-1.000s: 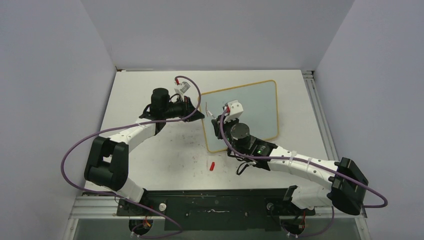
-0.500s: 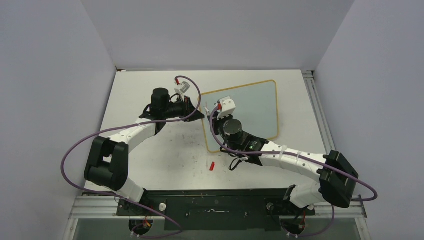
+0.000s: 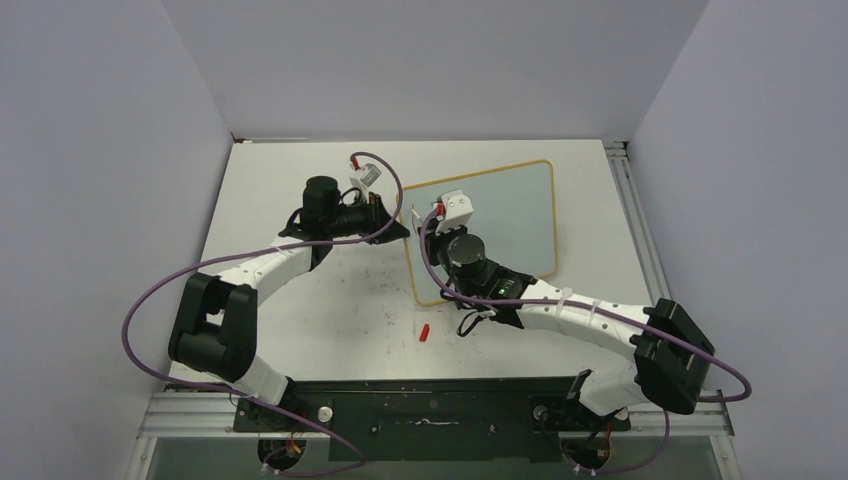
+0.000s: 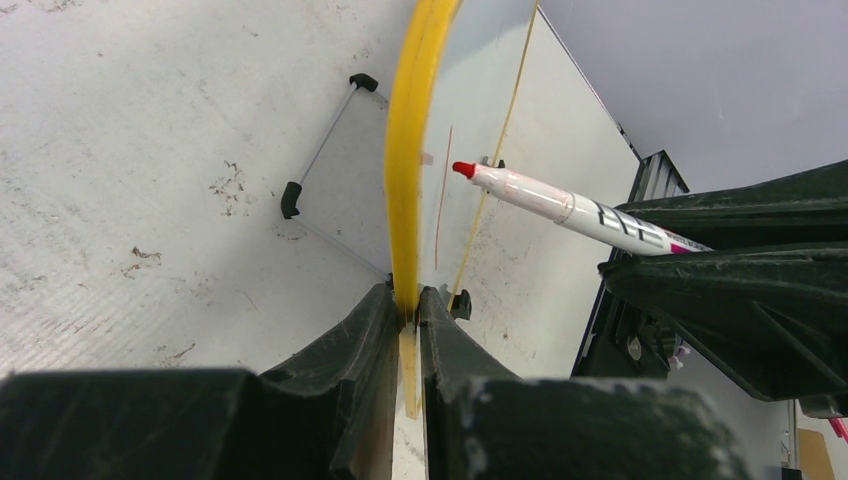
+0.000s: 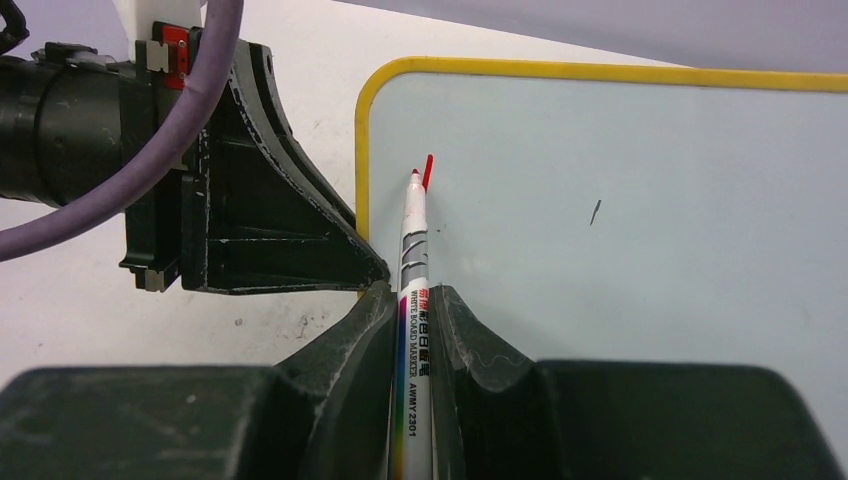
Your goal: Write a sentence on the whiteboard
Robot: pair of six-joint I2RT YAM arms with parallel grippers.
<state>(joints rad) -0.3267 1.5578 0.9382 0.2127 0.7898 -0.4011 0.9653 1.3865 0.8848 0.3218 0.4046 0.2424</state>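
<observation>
The whiteboard (image 3: 515, 215), pale blue with a yellowish frame, stands tilted at the back right of the table. My left gripper (image 4: 405, 300) is shut on the frame (image 4: 408, 150) at the board's left edge. My right gripper (image 5: 412, 295) is shut on a white marker (image 5: 413, 250) with a red tip. The tip rests near the whiteboard's (image 5: 620, 200) upper left corner. Of the sentence only one short red stroke (image 5: 428, 170) shows, right at the tip. In the left wrist view the marker (image 4: 560, 203) points at the board face from the right.
A red marker cap (image 3: 424, 332) lies on the table in front of the board. The board's black clip feet (image 4: 290, 200) rest on the scuffed tabletop. A small dark mark (image 5: 595, 211) sits mid-board. Walls close in on three sides.
My right arm has carried the marker slightly toward the back, along the board's left edge. The left gripper has kept its hold without moving.
</observation>
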